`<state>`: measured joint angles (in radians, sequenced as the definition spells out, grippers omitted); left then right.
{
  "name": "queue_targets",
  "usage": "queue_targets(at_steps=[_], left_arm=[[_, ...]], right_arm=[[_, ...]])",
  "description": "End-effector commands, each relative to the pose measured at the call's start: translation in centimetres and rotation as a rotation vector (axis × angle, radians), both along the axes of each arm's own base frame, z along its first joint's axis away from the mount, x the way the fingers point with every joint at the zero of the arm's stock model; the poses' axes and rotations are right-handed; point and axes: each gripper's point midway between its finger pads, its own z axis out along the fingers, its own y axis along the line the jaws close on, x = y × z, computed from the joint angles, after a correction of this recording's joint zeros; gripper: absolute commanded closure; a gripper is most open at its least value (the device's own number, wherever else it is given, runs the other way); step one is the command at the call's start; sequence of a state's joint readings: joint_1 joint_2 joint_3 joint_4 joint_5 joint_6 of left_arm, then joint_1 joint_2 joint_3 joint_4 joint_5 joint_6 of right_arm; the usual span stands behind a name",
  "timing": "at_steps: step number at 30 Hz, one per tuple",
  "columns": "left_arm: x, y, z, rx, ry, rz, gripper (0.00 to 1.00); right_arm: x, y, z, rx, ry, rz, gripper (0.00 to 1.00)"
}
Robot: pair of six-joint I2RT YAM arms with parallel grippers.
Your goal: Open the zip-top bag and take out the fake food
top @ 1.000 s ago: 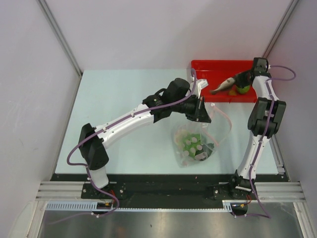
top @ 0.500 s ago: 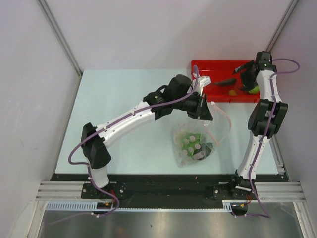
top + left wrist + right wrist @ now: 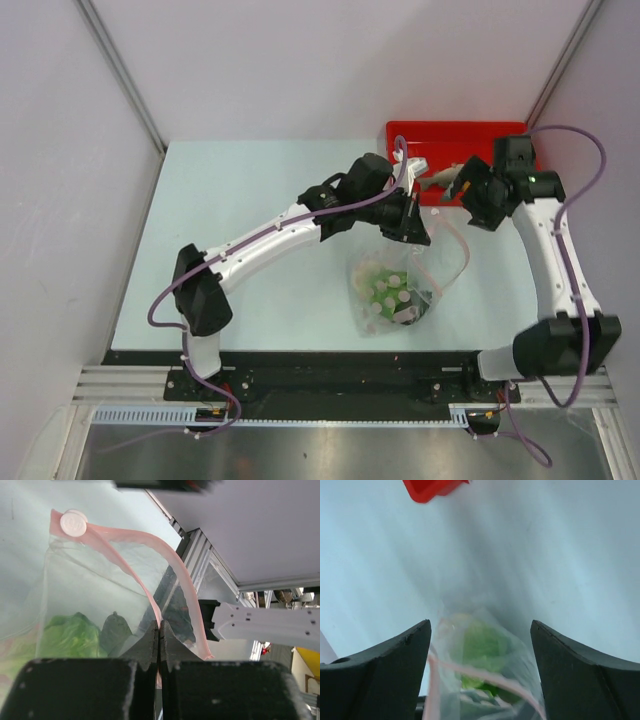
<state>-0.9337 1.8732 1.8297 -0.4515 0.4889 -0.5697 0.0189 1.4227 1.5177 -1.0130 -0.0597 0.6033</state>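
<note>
The clear zip-top bag (image 3: pixel 398 285) lies on the table with green leafy fake food (image 3: pixel 385 290) inside. My left gripper (image 3: pixel 415 230) is shut on the bag's pink zip strip (image 3: pixel 125 557) and holds the mouth up; its white slider (image 3: pixel 73 522) sits at the strip's far end. The left wrist view shows the green piece (image 3: pixel 70 635) and a dark piece (image 3: pixel 116 630) through the plastic. My right gripper (image 3: pixel 462 192) is open and empty above the bag's mouth; in its own view the gripper (image 3: pixel 480 625) frames the bag (image 3: pixel 485 650). A grey fish (image 3: pixel 440 178) lies in the red tray.
The red tray (image 3: pixel 440 132) stands at the table's back right, its corner showing in the right wrist view (image 3: pixel 432 487). The right arm crosses the tray's right part. White walls close the table at the back and both sides.
My right arm has come out of the tray, up and left toward the bag's mouth, with open, empty jaws. The fish has shifted in the tray. The left gripper has hardly moved.
</note>
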Motion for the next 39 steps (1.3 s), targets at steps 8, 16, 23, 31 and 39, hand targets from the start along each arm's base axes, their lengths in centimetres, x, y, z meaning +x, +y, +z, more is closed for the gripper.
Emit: queue_targets(at_steps=[8,16,23,31,39], left_arm=[[0.6,-0.8,3.6,-0.09,-0.027,0.034,1.0],[0.1,-1.4,4.9,-0.124,-0.043,0.019,1.0],[-0.6,-1.9,5.6,-0.141,-0.05,0.005,1.0],[-0.9,-3.2,3.8,-0.128,-0.016,-0.007,1.0],[0.3,-4.7,1.6,-0.109,-0.002,0.006,1.0]], right_arm=[[-9.7,1.1,3.0,-0.054,-0.069,0.123,0.58],[-10.4,5.9,3.2,0.031,-0.119,0.324,0.81],[-9.6,8.1,-1.3,0.128,-0.032,0.343,0.81],[-10.4,8.0,-7.3,0.126,0.136,0.324,0.8],[-13.1,7.3,-12.9,0.204,0.288,0.254,0.75]])
